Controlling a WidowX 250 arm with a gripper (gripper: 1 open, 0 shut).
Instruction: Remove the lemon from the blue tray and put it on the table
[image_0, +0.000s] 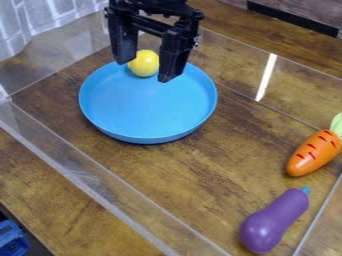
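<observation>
The lemon (140, 65) is a small yellow ball lying in the far part of the blue tray (147, 115), a wide round dish on the dark wood table (254, 140). My black gripper (146, 64) points straight down over the tray's back edge. Its two fingers (123, 52) stand open, one on each side of the lemon, low near the tray's floor. The lemon rests between them; whether either finger touches it I cannot tell.
An orange carrot toy (315, 151) lies at the right edge, and a purple eggplant toy (274, 221) lies at the front right. Clear acrylic walls (80, 170) border the table at the front left and back.
</observation>
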